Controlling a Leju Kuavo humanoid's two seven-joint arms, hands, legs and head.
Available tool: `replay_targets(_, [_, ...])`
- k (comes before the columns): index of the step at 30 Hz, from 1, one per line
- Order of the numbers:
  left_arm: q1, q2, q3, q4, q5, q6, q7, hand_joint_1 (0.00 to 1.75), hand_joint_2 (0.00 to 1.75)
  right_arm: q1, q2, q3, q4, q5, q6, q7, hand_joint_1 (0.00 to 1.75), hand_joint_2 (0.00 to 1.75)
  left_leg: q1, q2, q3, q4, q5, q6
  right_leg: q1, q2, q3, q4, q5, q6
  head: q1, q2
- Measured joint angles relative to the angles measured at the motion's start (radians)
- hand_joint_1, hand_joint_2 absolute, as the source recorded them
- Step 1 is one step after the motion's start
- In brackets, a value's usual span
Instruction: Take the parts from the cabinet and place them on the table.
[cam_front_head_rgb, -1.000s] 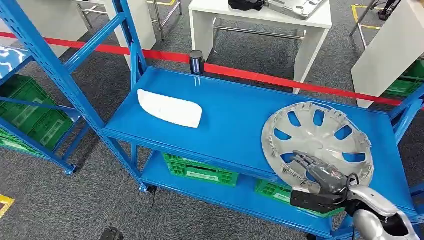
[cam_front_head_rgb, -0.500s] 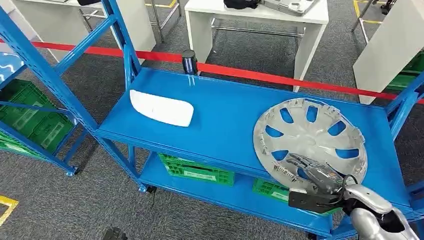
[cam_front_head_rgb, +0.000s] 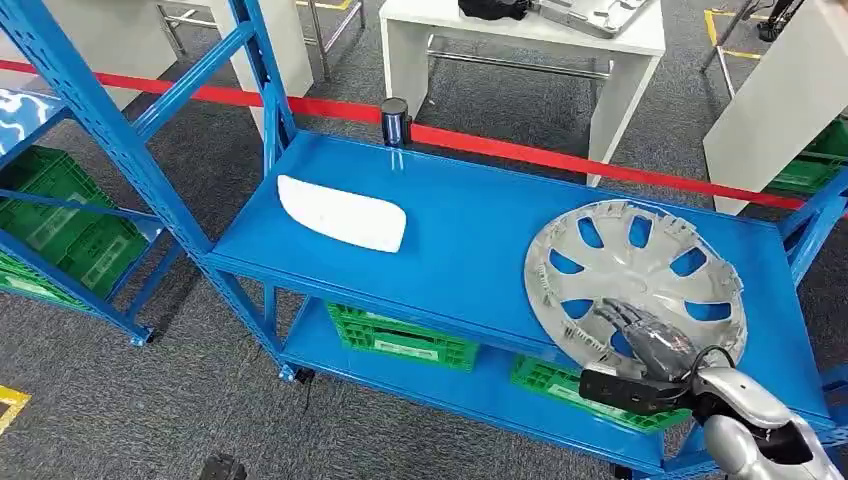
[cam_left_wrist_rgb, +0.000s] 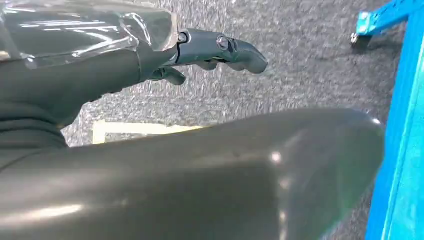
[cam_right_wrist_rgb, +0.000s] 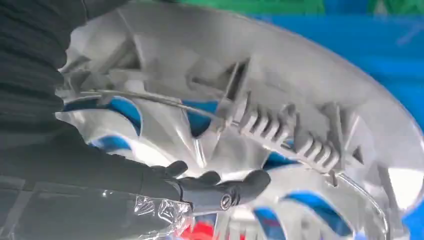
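A silver hubcap (cam_front_head_rgb: 640, 275) lies inner side up at the right end of the blue cabinet shelf (cam_front_head_rgb: 470, 240), its near rim at the shelf's front edge. My right hand (cam_front_head_rgb: 648, 345) reaches in from below and grips that near rim, dark fingers laid over it; the thumb is hidden. Up close, the right hand (cam_right_wrist_rgb: 215, 187) lies across the ribbed inner face of the hubcap (cam_right_wrist_rgb: 300, 100). A white curved part (cam_front_head_rgb: 342, 213) rests on the shelf's left half. My left hand (cam_left_wrist_rgb: 215, 50) hangs over grey carpet, fingers stretched out and holding nothing.
Green crates (cam_front_head_rgb: 400, 340) sit on the lower shelf. A red barrier tape (cam_front_head_rgb: 560, 160) on a black post (cam_front_head_rgb: 396, 120) runs behind the cabinet. White tables (cam_front_head_rgb: 520, 40) stand beyond it. A second blue rack (cam_front_head_rgb: 70, 120) holds green crates at left.
The camera swayed left and back. My right hand stays on the hubcap's near rim, and the hubcap and white part keep their places on the shelf.
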Motion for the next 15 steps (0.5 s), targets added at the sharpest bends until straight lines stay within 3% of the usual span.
replay_targets(1, [0.001,0.0,-0.001,0.0,0.003,0.0,0.002,0.0,0.0,0.007,0.0,-0.003,0.002,-0.002,0.01,0.005,1.64,1.75,-0.001,-0.001,-0.001,0.001,0.0,0.0,0.0,0.0,-0.021,0.044,-0.009,0.006,0.0,0.0])
replay_targets(2, [0.002,-0.001,-0.001,0.0,0.005,0.0,0.003,0.0,0.0,0.014,0.001,-0.008,0.003,-0.003,0.017,0.008,1.64,1.75,-0.001,-0.001,-0.001,0.002,0.0,0.0,-0.001,0.0,-0.017,0.034,0.001,0.014,0.0,0.0])
replay_targets(3, [0.002,-0.001,-0.001,0.0,0.005,0.001,0.003,0.0,0.0,0.018,0.001,-0.011,0.003,-0.005,0.018,0.008,1.69,1.75,0.0,-0.002,0.0,0.003,0.0,-0.001,-0.004,0.0,0.011,-0.02,0.026,0.025,0.001,0.0])
replay_targets(5, [0.001,-0.002,-0.003,0.001,0.006,0.003,0.004,0.0,0.0,0.018,0.001,-0.023,0.003,-0.011,0.02,0.004,1.75,1.75,0.003,-0.002,-0.002,0.018,-0.008,-0.01,-0.011,-0.003,0.112,-0.214,0.097,0.047,0.0,0.0])
replay_targets(6, [0.002,0.0,-0.006,0.001,0.006,0.003,0.005,0.0,0.0,0.018,0.002,-0.025,0.003,-0.014,0.022,0.002,1.71,1.75,-0.003,-0.003,-0.006,0.03,-0.016,-0.019,-0.009,-0.008,0.131,-0.256,0.099,0.039,0.002,0.0])
replay_targets(7, [0.001,0.0,-0.008,0.001,0.006,0.005,0.006,0.0,0.0,0.02,0.002,-0.028,-0.002,-0.016,0.022,0.002,1.75,1.75,-0.006,-0.004,-0.009,0.039,-0.023,-0.025,-0.007,-0.001,0.135,-0.26,0.104,0.025,-0.001,0.0])
replay_targets(10, [0.001,0.0,-0.011,0.002,0.006,0.008,0.006,0.0,0.0,0.021,0.003,-0.037,-0.011,-0.02,0.023,-0.001,1.75,1.75,0.0,-0.002,-0.009,0.039,-0.021,-0.032,0.003,-0.001,0.136,-0.258,0.106,0.006,0.0,0.0])
replay_targets(11, [0.001,0.003,-0.013,0.001,0.007,0.008,0.006,0.0,0.0,0.021,0.003,-0.04,-0.015,-0.021,0.024,-0.002,1.73,1.75,0.003,-0.003,-0.012,0.044,-0.025,-0.036,-0.009,-0.001,0.14,-0.261,0.11,-0.001,0.0,0.0])
replay_targets(12, [0.002,0.003,-0.016,0.002,0.008,0.008,0.006,0.0,0.0,0.021,0.003,-0.042,-0.019,-0.022,0.025,-0.002,1.71,1.75,0.004,-0.004,-0.022,0.066,-0.045,-0.044,-0.008,-0.001,0.141,-0.261,0.109,-0.003,-0.002,0.0])
replay_targets(13, [0.001,0.002,-0.016,0.002,0.008,0.008,0.006,0.0,0.0,0.023,0.003,-0.043,-0.023,-0.023,0.026,-0.002,1.75,1.75,0.008,-0.004,-0.047,0.124,-0.084,-0.052,-0.008,-0.001,0.141,-0.261,0.11,-0.008,-0.005,0.0])
replay_targets(15, [0.001,0.003,-0.017,0.002,0.008,0.008,0.006,0.0,0.0,0.03,0.004,-0.048,-0.026,-0.026,0.027,-0.002,1.75,1.75,0.015,-0.004,-0.122,0.291,-0.16,-0.063,-0.007,-0.002,0.138,-0.261,0.11,-0.008,-0.005,0.0])
